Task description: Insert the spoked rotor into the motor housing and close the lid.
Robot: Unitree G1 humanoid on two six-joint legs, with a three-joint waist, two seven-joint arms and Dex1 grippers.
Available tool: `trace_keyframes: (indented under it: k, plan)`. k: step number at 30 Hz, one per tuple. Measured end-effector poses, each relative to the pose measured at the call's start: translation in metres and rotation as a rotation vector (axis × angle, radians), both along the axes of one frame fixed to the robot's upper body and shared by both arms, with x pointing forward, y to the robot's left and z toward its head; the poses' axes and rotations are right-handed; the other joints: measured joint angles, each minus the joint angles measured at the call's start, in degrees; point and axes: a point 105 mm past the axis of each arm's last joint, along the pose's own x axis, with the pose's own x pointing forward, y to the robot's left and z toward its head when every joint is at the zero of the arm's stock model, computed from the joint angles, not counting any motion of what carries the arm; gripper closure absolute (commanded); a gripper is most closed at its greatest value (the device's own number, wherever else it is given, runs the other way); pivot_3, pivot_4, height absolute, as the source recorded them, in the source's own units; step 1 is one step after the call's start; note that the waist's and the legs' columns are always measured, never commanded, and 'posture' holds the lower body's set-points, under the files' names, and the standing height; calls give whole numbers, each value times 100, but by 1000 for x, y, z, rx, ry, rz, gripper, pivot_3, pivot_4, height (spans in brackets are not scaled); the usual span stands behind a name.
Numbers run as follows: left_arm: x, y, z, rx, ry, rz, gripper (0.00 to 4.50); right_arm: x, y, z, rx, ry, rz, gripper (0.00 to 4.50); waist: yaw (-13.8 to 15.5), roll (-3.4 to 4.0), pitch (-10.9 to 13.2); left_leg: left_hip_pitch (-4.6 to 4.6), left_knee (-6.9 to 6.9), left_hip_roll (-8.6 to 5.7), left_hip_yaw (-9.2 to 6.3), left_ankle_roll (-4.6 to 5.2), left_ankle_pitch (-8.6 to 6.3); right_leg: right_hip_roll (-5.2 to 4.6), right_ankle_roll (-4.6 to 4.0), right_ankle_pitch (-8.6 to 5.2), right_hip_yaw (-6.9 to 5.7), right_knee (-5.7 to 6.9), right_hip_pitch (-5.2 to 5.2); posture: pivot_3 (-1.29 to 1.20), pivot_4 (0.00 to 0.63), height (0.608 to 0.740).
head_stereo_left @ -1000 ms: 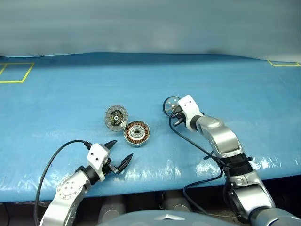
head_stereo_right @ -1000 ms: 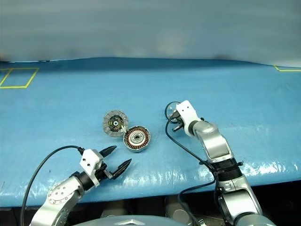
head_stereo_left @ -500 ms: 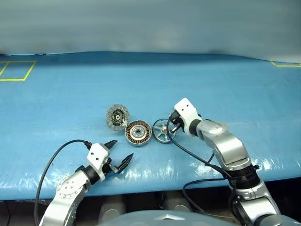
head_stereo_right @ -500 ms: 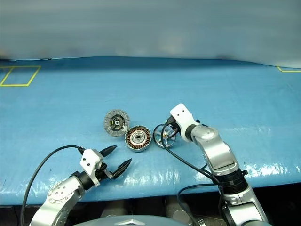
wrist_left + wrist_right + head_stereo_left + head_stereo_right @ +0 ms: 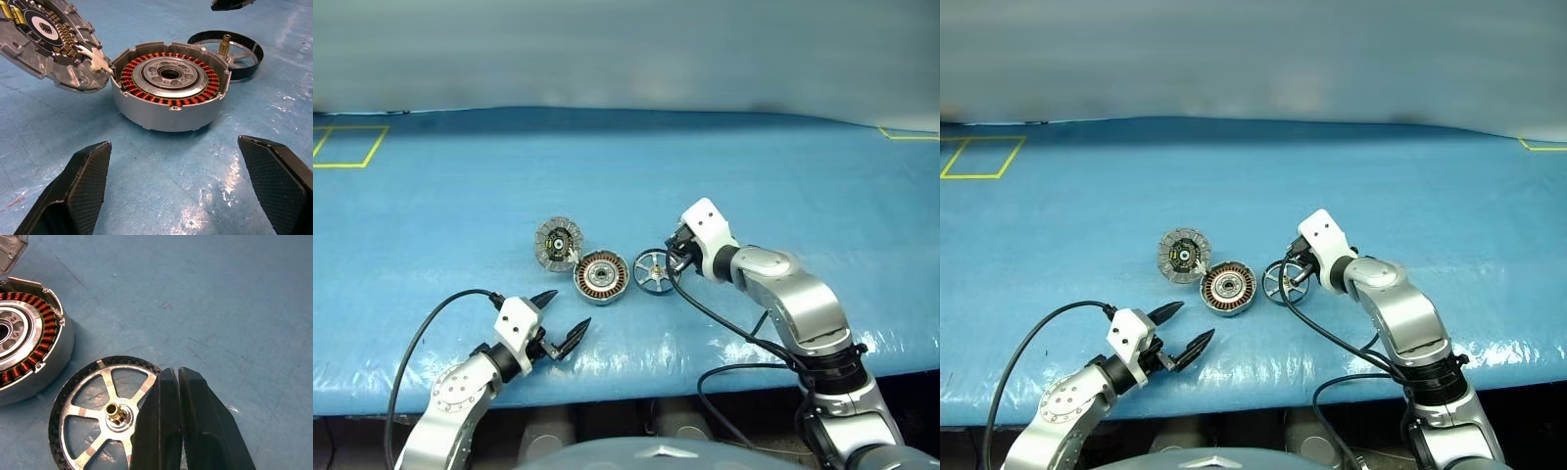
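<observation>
The spoked rotor (image 5: pixel 651 268) lies flat on the blue desk (image 5: pixel 783 176), just beside the motor housing (image 5: pixel 599 276), on its right side. Its small brass hub points up. The motor housing stands open, and its ring of copper windings is visible around the silver centre. The lid (image 5: pixel 557 243) is joined to the housing edge on the far left and is tilted back, with its inner face up. The right gripper (image 5: pixel 177 396) is over the rim of the rotor; its fingers are almost together, and I cannot tell if they hold the rim. The left gripper (image 5: pixel 560 321) hovers near the front edge of the desk, its fingers wide apart, with nothing between them.
</observation>
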Motion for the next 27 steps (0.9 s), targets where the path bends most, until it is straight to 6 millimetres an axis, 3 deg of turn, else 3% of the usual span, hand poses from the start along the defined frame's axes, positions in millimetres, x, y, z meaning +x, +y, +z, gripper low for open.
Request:
trace_keyframes:
  k: [2,9,17,21,24,27]
  plan:
    - [-1,1,-1,1,4,2,0,-6,0,0,11,-10,19,2951,10,0,1,-1,-1,0,-1,0,0,1,2,-2,-1,0,0,0,150,740]
    - [-1,2,-1,10,4,-1,0,-32,11,15,-14,-79,178,2951,7,1,3,2,4,1,-3,0,0,1,5,-6,-7,0,4,0,150,740]
    - [-1,2,0,14,3,-13,0,-66,39,6,-115,-89,439,2951,29,-1,4,3,10,2,-2,0,0,0,-15,-19,-8,-1,4,0,150,740]
    - [0,2,0,14,0,-15,0,-71,50,-1,-150,-113,494,2951,47,-1,4,3,13,2,-2,0,0,0,-15,-19,-8,-1,5,0,150,740]
    - [0,2,1,14,-1,-15,0,-69,51,-11,-187,-112,503,2392,78,-2,4,3,15,2,-1,0,0,-2,-15,-19,-7,-1,5,0,150,740]
    - [0,2,0,14,1,-13,0,-66,50,-19,-223,-115,500,1433,110,-1,4,3,15,2,-1,0,0,-2,-17,-19,-8,-1,5,0,150,740]
